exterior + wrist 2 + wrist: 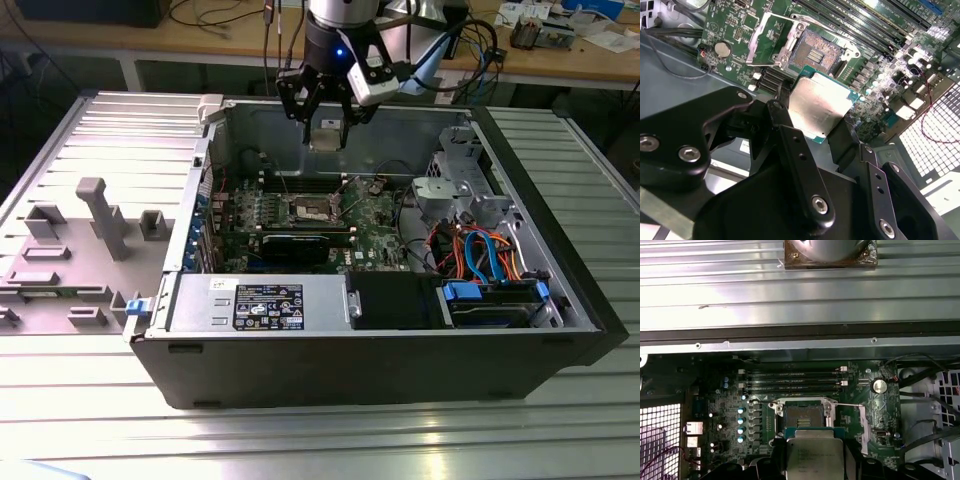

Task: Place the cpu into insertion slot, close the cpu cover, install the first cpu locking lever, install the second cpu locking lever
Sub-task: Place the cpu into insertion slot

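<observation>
The hand (811, 123) grips the cpu (821, 100) — lid print unreadable — above the insertion slot (816, 52).

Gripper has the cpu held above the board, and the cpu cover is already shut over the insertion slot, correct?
Not quite. The gripper does hold the cpu above the board, but the cpu cover is open, swung aside from the insertion slot, whose contacts lie bare in the second wrist view.

The cpu (814, 457) runs off the first wrist view's edge. In the second wrist view the black fingers (790, 135) of the hand (815, 122) cover parts of its two gripped sides.
</observation>
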Robot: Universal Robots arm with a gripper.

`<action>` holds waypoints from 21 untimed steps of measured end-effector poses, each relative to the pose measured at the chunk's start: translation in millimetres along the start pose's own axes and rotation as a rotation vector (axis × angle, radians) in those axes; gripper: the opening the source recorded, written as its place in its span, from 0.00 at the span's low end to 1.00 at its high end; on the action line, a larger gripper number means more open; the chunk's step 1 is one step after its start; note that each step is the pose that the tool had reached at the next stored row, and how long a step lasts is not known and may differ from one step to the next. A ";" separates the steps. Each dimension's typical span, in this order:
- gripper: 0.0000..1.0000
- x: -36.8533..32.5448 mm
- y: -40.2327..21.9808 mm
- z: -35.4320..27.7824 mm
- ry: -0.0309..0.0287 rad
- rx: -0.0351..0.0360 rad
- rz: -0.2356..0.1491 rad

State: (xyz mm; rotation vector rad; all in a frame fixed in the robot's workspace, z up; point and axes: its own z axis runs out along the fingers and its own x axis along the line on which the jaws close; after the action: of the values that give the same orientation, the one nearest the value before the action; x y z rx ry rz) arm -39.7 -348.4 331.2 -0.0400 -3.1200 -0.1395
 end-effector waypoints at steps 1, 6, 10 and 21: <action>0.55 0.0 0.0 0.2 0.0001 0.0001 0.000; 0.55 0.0 -0.1 1.2 0.0000 0.0000 0.000; 0.55 0.0 -0.1 1.3 -0.0003 -0.0002 0.003; 0.55 0.0 -0.1 1.3 -0.0016 -0.0003 0.018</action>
State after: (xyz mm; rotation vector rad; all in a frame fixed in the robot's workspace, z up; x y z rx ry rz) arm -39.7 -348.4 330.0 -0.0680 -3.1203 -0.1398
